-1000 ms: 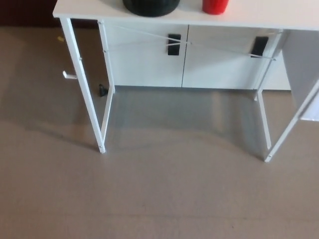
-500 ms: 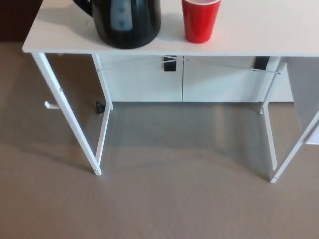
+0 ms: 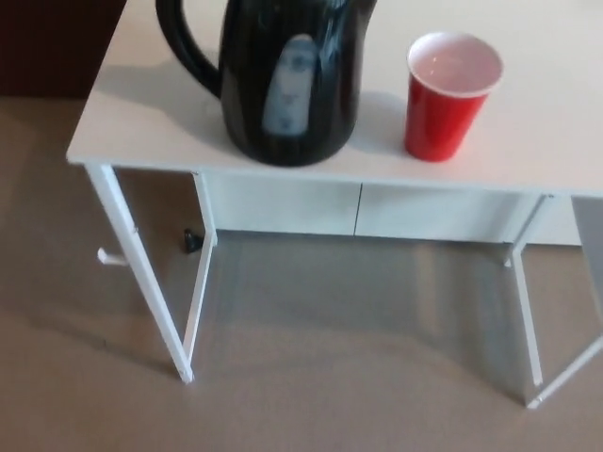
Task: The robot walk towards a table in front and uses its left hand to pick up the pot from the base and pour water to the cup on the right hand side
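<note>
Your view has tilted up and closer, bringing the black pot point(image 3: 292, 80) and red cup point(image 3: 448, 94) well onto the white table point(image 3: 141, 113), yet neither hand shows, so a blind left reach could topple the cup beside it.

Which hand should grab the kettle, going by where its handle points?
Left, probably. The kettle has its handle turned toward the robot's left, with the red cup standing on its right. Neither hand shows yet.

pot point(image 3: 283, 85): top cut by upper edge, base visible | tabletop point(image 3: 141, 122): far and right sides cut off | right table leg point(image 3: 565, 372): cut off | picture blurred
</note>
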